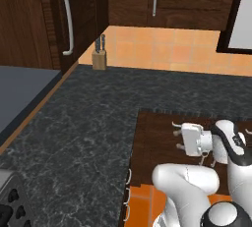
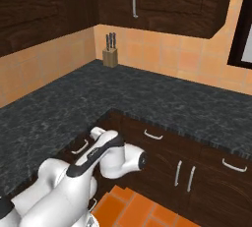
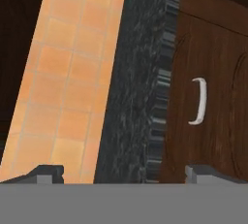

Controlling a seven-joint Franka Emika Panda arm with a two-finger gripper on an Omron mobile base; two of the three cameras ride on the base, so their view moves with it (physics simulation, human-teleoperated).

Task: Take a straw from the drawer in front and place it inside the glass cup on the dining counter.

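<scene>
My gripper (image 3: 124, 172) is open, its two dark fingertips (image 3: 46, 172) set wide apart with nothing between them. It hangs in the air in front of a shut dark brown drawer (image 3: 215, 58) and is apart from it. The drawer's curved silver handle (image 3: 198, 102) lies ahead of the right fingertip, turned sideways by the hand's roll. In the left base view the gripper (image 1: 177, 135) points left from the white hand, in front of the dark cabinet fronts (image 1: 152, 137). The straw is hidden. The glass cup and the dining counter are out of view.
A black speckled worktop (image 2: 147, 93) wraps the corner, with a knife block (image 2: 110, 54) at the back by the orange tiled wall (image 2: 162, 49). Below it are several drawer fronts with silver handles (image 2: 153, 135). Dark upper cabinets (image 1: 69, 19) hang above. Orange floor tiles (image 2: 138, 211) lie below.
</scene>
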